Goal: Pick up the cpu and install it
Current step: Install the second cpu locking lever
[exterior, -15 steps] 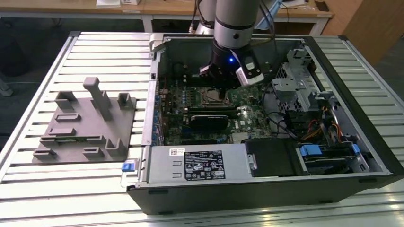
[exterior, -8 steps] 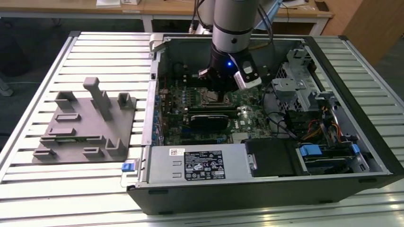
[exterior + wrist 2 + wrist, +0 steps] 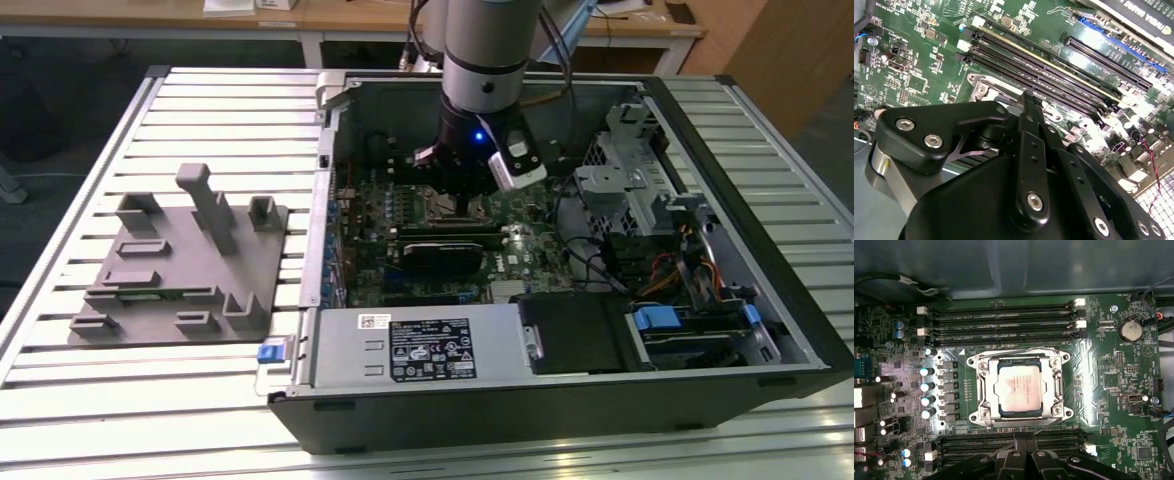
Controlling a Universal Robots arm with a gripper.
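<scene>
I see the cpu [image 3: 1019, 390] apparently seated in its socket [image 3: 1021, 387]; my gripper [image 3: 1026, 442] hovers just beside it, jaws together and empty. Install looks done; next calls for a straight lift clear.

The robot's arm [image 3: 487, 45] is a thick silver-grey cylinder that meets a black wrist section [image 3: 470, 140] carrying a small lit blue light. A white-and-grey box-shaped module [image 3: 518, 165] is mounted at the side of the wrist, and dark cables run along the upper arm. In the second wrist view the gripper [image 3: 1029, 107] is matte black, built of flat linkage bars joined by silver hex-socket screws, with a brushed metal ring [image 3: 884, 170] behind them. In the first wrist view the black links [image 3: 1026, 460] show round pivot bolts.
</scene>
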